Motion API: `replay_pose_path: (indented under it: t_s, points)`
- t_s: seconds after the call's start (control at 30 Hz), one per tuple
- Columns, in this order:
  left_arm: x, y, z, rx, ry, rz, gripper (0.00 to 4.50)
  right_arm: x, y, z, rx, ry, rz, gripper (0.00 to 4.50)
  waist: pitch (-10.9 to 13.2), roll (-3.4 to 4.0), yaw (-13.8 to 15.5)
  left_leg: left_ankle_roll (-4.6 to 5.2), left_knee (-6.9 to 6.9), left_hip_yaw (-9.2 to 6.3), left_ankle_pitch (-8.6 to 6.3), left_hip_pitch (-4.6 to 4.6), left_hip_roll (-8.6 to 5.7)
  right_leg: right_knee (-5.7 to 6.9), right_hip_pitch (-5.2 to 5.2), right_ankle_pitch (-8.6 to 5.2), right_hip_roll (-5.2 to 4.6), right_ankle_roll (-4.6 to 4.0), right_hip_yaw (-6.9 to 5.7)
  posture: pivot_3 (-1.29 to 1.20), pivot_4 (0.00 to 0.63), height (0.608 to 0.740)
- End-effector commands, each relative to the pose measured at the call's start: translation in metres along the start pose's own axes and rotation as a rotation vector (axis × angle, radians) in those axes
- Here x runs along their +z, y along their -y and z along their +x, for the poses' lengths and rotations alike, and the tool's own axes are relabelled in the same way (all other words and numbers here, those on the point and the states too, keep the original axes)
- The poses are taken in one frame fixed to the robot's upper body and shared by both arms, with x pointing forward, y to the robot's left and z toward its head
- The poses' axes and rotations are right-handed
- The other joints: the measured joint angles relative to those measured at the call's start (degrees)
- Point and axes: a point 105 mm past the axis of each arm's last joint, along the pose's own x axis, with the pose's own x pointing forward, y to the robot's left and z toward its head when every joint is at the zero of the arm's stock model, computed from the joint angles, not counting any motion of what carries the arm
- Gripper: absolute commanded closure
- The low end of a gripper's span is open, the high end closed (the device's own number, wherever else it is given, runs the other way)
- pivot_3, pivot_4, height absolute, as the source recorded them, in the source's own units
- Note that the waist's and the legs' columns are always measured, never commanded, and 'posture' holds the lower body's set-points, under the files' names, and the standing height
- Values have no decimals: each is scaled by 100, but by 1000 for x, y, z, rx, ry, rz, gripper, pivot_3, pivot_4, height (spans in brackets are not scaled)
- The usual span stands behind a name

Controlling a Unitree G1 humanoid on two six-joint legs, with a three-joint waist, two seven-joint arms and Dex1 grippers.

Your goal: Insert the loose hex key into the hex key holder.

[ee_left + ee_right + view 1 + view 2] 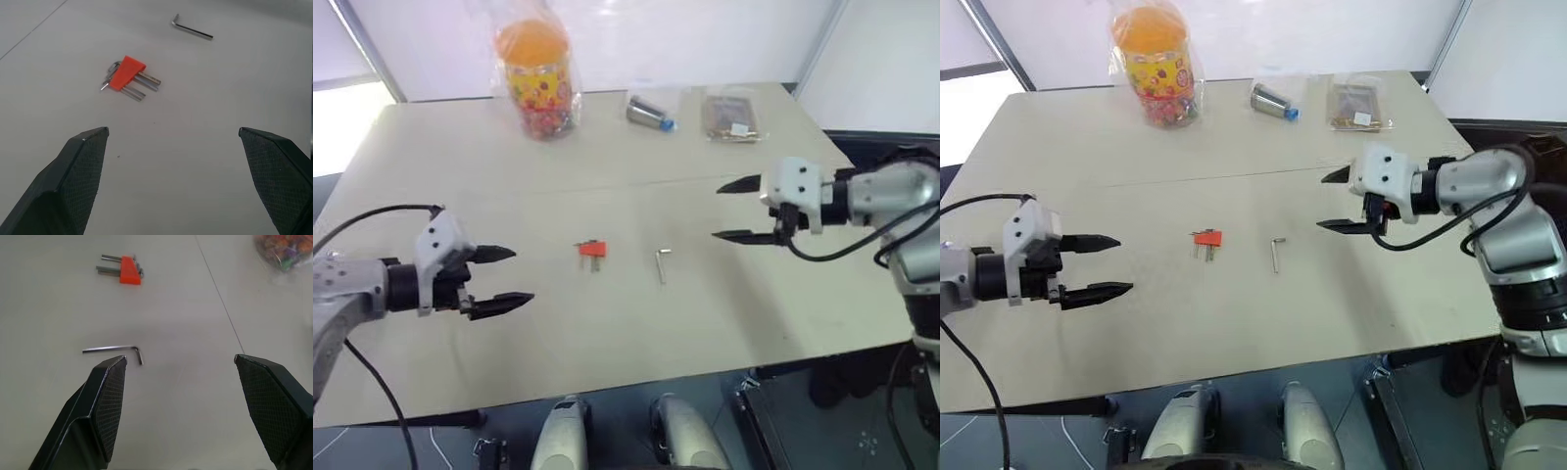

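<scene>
The loose hex key (661, 263), a thin silver L-shaped rod, lies flat near the middle of the beige table (607, 333). Left of it rests the hex key holder (591, 250), a small red-orange block with several silver keys sticking out toward the near edge. My left gripper (506, 278) hovers open to the left of the holder, well apart from it, fingers pointing right. On the right, my right gripper (736, 209) hangs open above the table, fingers pointing left toward the loose hex key (113, 350), not touching it. Nothing sits between either pair of fingers.
At the table's far edge stand a bagged orange-lidded jar of colourful sweets (538, 73), a bagged metal part (651, 113) and a small bag of hardware (731, 117). A faint seam (607, 186) runs across the tabletop. The near table edge lies close below my arms.
</scene>
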Motion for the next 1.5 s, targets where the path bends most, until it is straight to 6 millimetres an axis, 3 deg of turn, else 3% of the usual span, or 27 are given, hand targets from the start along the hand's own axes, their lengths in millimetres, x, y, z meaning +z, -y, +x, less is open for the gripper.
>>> replay_pose_path:
  t_s: [0.03,0.27,0.5,1.03,1.27,1.5]
  points:
    - [14,0,-3,-10,55,49,55,8,3,1,3,19,-41,851,0,0,2,0,1,0,0,-3,0,0,-2,0,0,1,0,0,150,740]
    - [27,2,1,6,120,17,55,12,-2,13,20,52,-32,851,0,0,-12,0,4,2,0,-6,-1,5,-6,2,-1,4,1,0,150,740]
    - [32,-9,6,77,135,39,55,14,-1,20,16,69,-39,851,0,1,-4,0,8,2,0,-6,-1,7,-5,3,0,5,1,0,150,740]
    - [31,-8,6,100,158,17,55,20,8,36,-41,128,-41,851,0,0,-13,0,8,1,0,-5,-1,9,-5,7,2,12,1,0,150,740]
    - [22,-3,14,120,163,-26,55,16,-4,98,-59,235,89,851,-2,-2,-41,0,6,1,0,-3,0,21,-7,14,4,24,2,0,150,740]
    - [20,2,12,128,150,-28,55,-1,-19,154,32,207,150,851,-2,-2,-21,-2,9,-2,1,-4,-1,27,-8,15,4,24,1,0,150,740]
